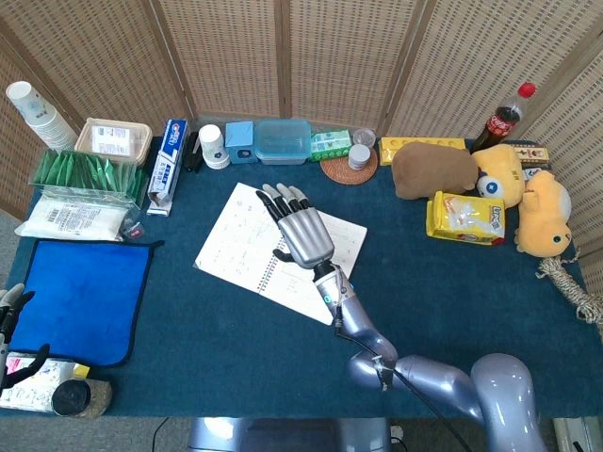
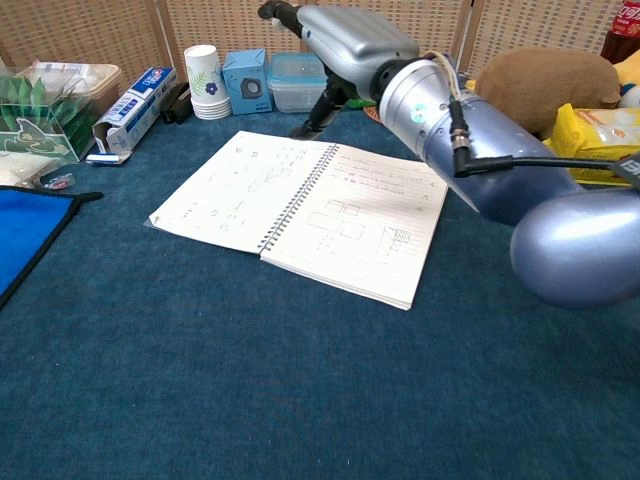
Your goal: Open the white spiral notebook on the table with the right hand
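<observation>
The white spiral notebook (image 1: 240,243) lies open and flat in the middle of the blue table, with handwritten pages on both sides of its spiral (image 2: 298,200). My right hand (image 1: 301,231) hovers over the spiral and the right page, fingers stretched out and apart, holding nothing. In the chest view the right hand (image 2: 350,45) is above the notebook's far edge, thumb pointing down and clear of the paper. My left hand (image 1: 11,315) shows only at the left edge of the head view, fingers apart, with nothing in it.
A blue mat (image 1: 85,297) lies at the left. Paper cups (image 2: 205,80), a toothpaste box (image 1: 168,165) and a plastic container (image 1: 283,139) line the back. Plush toys (image 1: 433,169), a yellow packet (image 1: 466,217) and a cola bottle (image 1: 504,118) stand at the right.
</observation>
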Controlling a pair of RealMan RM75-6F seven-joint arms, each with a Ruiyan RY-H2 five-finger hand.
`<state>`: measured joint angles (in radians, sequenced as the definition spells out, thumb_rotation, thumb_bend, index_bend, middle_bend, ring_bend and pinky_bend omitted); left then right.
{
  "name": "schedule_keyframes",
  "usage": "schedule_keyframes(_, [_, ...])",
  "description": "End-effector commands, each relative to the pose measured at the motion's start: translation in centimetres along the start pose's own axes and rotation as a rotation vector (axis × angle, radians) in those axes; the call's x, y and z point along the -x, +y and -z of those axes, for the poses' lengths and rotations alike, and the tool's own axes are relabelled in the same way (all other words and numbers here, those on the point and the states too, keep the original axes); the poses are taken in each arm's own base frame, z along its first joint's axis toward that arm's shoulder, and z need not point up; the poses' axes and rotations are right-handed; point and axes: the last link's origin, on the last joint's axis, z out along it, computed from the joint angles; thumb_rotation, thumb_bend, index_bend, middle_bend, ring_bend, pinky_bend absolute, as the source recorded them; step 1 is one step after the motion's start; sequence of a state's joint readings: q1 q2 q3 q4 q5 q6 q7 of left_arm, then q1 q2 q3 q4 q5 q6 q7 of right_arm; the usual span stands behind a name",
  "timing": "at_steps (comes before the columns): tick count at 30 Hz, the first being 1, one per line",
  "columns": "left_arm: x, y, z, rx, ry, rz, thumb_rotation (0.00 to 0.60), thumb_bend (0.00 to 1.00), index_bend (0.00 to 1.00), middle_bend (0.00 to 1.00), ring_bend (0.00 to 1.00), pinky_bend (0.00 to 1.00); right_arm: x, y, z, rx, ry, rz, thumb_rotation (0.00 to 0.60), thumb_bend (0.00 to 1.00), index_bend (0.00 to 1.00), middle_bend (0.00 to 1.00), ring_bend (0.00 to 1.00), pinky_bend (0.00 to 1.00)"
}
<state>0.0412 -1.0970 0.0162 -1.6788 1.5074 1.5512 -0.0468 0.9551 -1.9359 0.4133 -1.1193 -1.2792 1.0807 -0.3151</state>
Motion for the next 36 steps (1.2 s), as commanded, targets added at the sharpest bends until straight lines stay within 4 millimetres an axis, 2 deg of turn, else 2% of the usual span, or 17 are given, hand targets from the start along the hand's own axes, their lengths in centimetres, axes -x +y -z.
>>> schedule_keyframes(1, [0.1, 0.2, -0.1, 0.004, -0.006, 0.000, 0.600, 0.31, 0.20, 0.06, 0.02, 0.00, -0.2, 1.5, 1.3, 0.013, -0.021, 0.030, 0.600, 0.16, 0.03, 0.12, 0.09, 0.14])
schedule_keyframes(8, [0.5, 0.3, -0.3, 0.002, -0.023, -0.005, 0.600, 0.31, 0.20, 0.06, 0.02, 0.00, -0.9, 5.5, 5.0, 0.067, -0.050, 0.118, 0.600, 0.17, 0.04, 0.12, 0.08, 0.15])
schedule_keyframes(14, [0.5, 0.3, -0.4, 0.002, -0.030, -0.014, 0.600, 0.31, 0.20, 0.06, 0.02, 0.00, -1.8, 9.8, 9.4, 0.200, -0.120, 0.216, 0.600, 0.17, 0.07, 0.13, 0.04, 0.15])
schedule_keyframes(24, [0.8, -0.3, -0.5, -0.034, -0.034, -0.050, 0.600, 0.31, 0.20, 0.06, 0.02, 0.00, -3.4, 14.5, 15.7, 0.341, -0.084, 0.261, 0.600, 0.17, 0.14, 0.17, 0.07, 0.15])
schedule_keyframes(28, [1.0, -0.4, -0.5, -0.044, -0.041, -0.041, 0.600, 0.31, 0.20, 0.06, 0.02, 0.00, -4.2, 16.0, 18.6, 0.404, -0.067, 0.268, 0.600, 0.17, 0.15, 0.17, 0.07, 0.15])
schedule_keyframes(36, [1.3, -1.0, -0.2, -0.066, -0.045, -0.025, 0.600, 0.31, 0.21, 0.06, 0.02, 0.00, -5.8, 17.1, 23.8, 0.488, -0.044, 0.271, 0.600, 0.17, 0.16, 0.17, 0.07, 0.15])
